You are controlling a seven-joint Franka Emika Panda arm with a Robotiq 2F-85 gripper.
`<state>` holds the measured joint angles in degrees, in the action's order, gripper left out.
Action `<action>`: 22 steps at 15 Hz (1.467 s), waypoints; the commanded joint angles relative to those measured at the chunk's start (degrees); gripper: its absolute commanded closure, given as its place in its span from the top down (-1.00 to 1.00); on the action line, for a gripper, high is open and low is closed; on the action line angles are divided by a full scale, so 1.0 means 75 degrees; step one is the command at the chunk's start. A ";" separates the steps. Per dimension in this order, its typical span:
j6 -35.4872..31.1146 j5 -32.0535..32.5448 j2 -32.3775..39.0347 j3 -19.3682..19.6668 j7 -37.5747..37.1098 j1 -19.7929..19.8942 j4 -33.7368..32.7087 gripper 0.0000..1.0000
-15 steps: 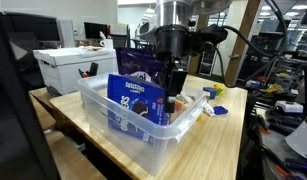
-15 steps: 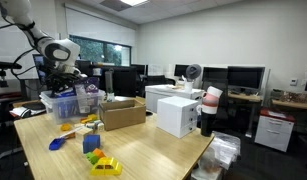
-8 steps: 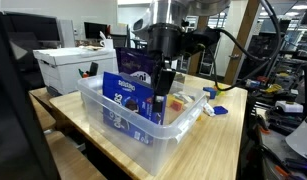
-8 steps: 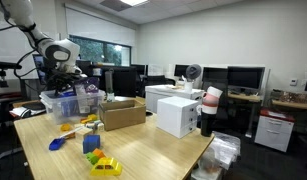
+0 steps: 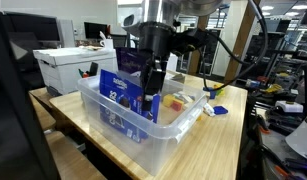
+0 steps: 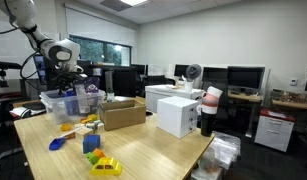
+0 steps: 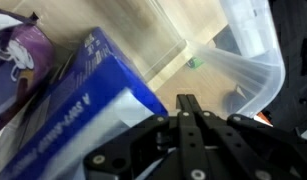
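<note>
One arm at work, its gripper [image 5: 150, 96] lowered into a clear bin [image 5: 121, 137] on a wooden table [image 5: 211, 150]; wrist view shows the fingers [image 7: 184, 108] pressed fully together with nothing between them, so no hold on anything; blue box [image 5: 121, 95] stands upright on edge inside the bin, just beside the gripper, on the side toward the bin's near corner in an exterior view; in the wrist view the blue box [image 7: 81, 112] fills the left half, its long edge running right up to the fingertips; contact or a hair's gap, cannot tell; purple bag [image 5: 134, 60] stands behind the blue box, against the bin's far wall, and shows at the top left of the wrist view [image 7: 17, 58]; yellow block [image 5: 175, 101] lies on the table outside the bin, on the gripper's other side, apart from it; small green bit [image 7: 193, 62] on the table seen through the bin wall [image 7: 255, 55]; white box [image 5: 63, 66] sits beyond the bin at the table's far end; in an exterior view the bin [image 6: 57, 106] is far off at the table end, cardboard box [image 6: 123, 114] near it, coloured toys [image 6: 91, 142] scattered nearer the camera.
</note>
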<state>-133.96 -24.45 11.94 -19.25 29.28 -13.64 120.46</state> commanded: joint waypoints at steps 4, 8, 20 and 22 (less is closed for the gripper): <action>0.0847 0.0379 -0.0486 0.0098 0.0103 0.0188 -0.0540 -0.97; 0.0816 0.0721 -0.0783 0.0315 -0.0069 0.0180 -0.0812 -0.97; 0.0658 0.4398 -0.1063 0.1328 -0.2709 0.0291 -0.1527 -0.95; 0.0933 0.4746 -0.1042 0.1517 -0.3211 0.0411 -0.1811 -0.94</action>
<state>-129.55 7.88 4.45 -8.56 9.61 -11.72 108.75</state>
